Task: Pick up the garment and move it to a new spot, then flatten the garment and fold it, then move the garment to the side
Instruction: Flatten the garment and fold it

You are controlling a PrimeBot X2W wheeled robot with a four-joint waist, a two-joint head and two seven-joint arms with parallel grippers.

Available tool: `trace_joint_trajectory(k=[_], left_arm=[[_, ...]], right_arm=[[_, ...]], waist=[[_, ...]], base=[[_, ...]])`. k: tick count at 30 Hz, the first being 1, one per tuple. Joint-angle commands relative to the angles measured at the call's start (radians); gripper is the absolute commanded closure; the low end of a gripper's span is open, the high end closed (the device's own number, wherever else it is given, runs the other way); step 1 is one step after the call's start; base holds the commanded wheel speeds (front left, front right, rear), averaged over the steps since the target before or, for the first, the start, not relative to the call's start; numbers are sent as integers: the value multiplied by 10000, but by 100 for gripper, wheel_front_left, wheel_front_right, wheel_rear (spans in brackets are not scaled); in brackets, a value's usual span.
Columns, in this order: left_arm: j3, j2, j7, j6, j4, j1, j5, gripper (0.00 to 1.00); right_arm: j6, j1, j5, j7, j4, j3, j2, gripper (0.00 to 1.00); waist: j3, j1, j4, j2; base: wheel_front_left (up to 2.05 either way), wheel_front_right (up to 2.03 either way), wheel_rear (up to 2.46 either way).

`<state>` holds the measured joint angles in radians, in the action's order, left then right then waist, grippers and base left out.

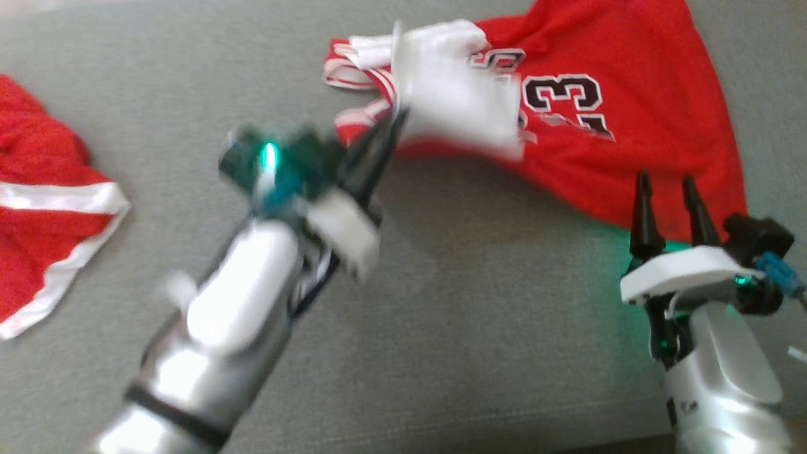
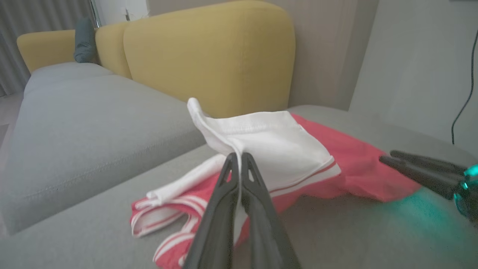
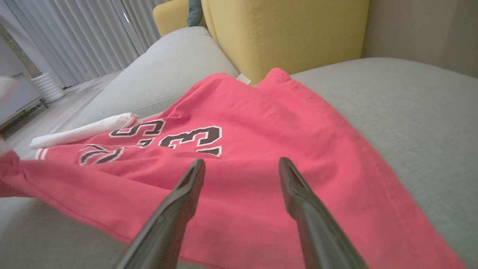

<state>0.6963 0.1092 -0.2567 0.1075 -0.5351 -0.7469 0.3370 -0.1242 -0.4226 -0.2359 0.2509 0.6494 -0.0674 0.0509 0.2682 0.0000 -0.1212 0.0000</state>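
A red jersey [image 1: 630, 157] lies upper right in the head view, on a grey sofa seat [image 1: 441, 302]. The left end effector [image 2: 237, 158] is pinched shut on its white fold, apparently pulling it out to flatten it. The right end effector [image 1: 668, 183] hovers open near the hem. Next: lay the white fold flat and let go.

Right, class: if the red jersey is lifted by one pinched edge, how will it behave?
Probably floppy: the jersey creases and drapes where the left gripper pinches its white fabric. Likely light too, since that small pinch alone holds a flap raised.
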Motion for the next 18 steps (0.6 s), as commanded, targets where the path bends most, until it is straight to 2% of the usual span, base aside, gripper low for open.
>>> trace_joint_trajectory(k=[1, 2, 3, 8, 9, 14, 18], left_arm=[[-262, 536, -50, 76, 716, 748, -524, 63], [-274, 656, -50, 79, 795, 1239, -704, 37], [-299, 754, -50, 73, 773, 1726, -836, 0], [-760, 819, -51, -73, 277, 3804, -891, 0], [-760, 819, -51, -73, 277, 3804, -891, 0], [-2408, 259, -51, -791, 656, 5079, -469, 0], [-3714, -210, -51, -1172, 1241, 5764, -396, 0]], right_arm=[[-65, 145, 46, 109, -153, 265, -7, 0], [-65, 200, 35, 109, -103, 286, -7, 0], [-65, 251, 35, 109, -57, 306, -7, 0], [-65, 473, -62, 109, 121, 490, -7, 0], [-65, 473, -62, 109, 121, 490, -7, 0], [-65, 705, -88, 109, 174, 556, -7, 0], [-65, 887, -110, 109, 18, 638, -7, 0]], waist=[[-522, 0, 508, 0], [-615, 0, 580, 0], [-700, 0, 632, 0], [-1098, 0, 678, 0], [-1098, 0, 678, 0], [-1506, 0, 706, 0], [-1771, 0, 715, 0]], base=[[0, 0, 0], [0, 0, 0], [0, 0, 0], [0, 0, 0], [0, 0, 0], [0, 0, 0], [0, 0, 0]])
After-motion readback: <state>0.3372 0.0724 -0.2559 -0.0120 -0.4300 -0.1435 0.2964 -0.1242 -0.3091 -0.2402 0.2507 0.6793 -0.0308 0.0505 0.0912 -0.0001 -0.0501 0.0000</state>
